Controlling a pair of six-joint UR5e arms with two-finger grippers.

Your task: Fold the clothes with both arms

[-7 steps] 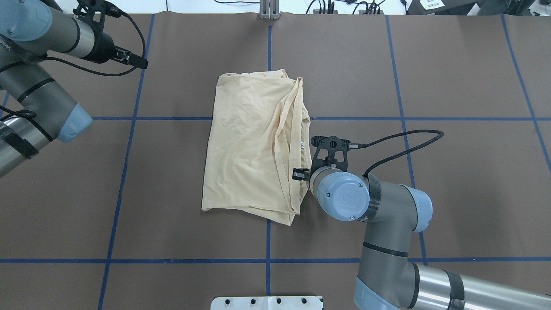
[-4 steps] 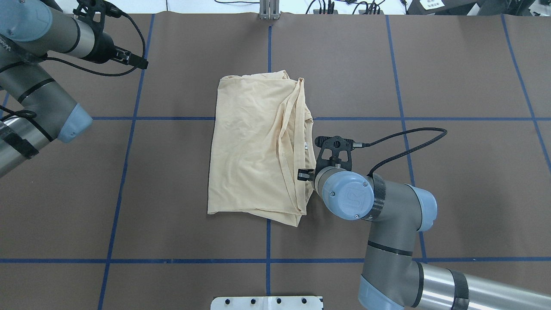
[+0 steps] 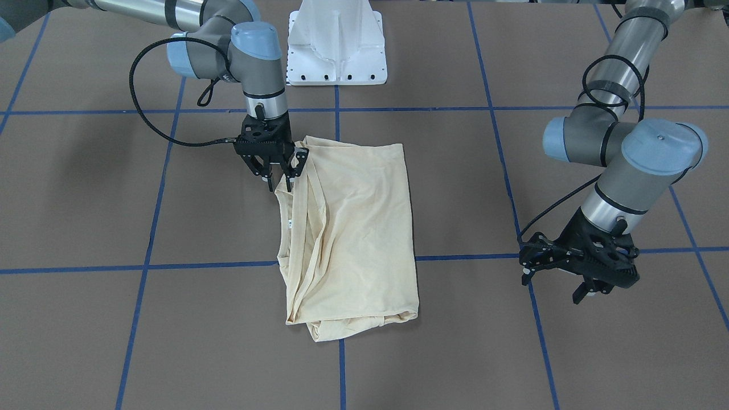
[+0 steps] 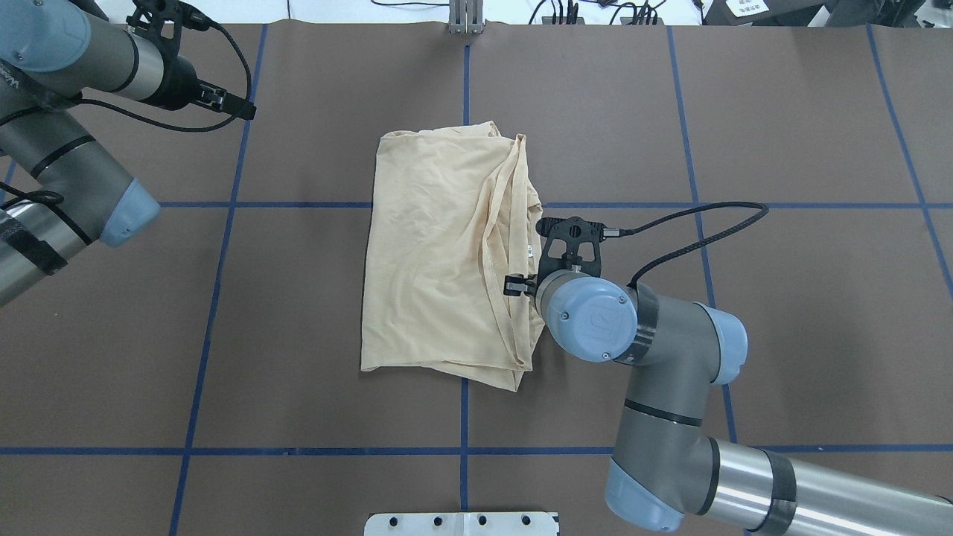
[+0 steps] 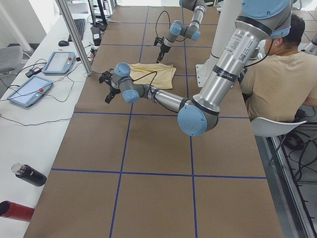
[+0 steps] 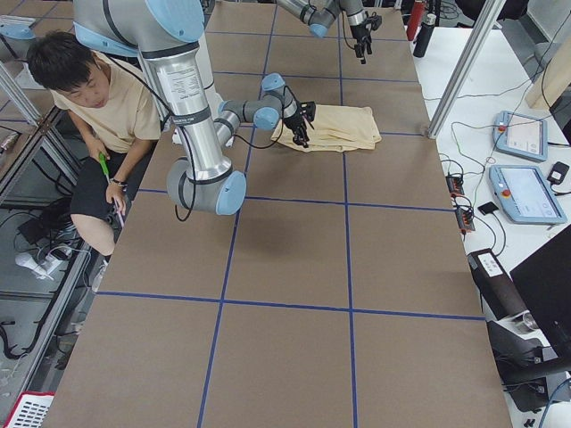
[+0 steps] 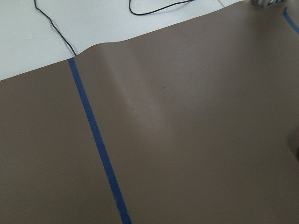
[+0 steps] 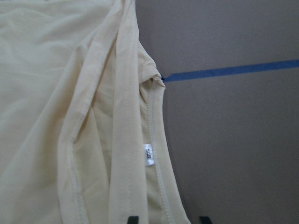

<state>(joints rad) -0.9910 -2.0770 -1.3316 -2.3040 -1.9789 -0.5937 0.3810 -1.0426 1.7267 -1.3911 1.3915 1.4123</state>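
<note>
Lying folded into a long cream-yellow rectangle, the shirt [image 4: 447, 253] rests on the brown table [image 4: 782, 335], straight out in front of the white pedestal base [image 3: 336, 40]. The right gripper [image 3: 277, 181] points down at the shirt's edge on the base's right side. Its fingers are parted, one tip over cloth and one over bare table, near the small white neck label [image 8: 147, 155]. The left gripper [image 3: 552, 287] hangs well out to the base's left, spread wide and holding nothing.
</note>
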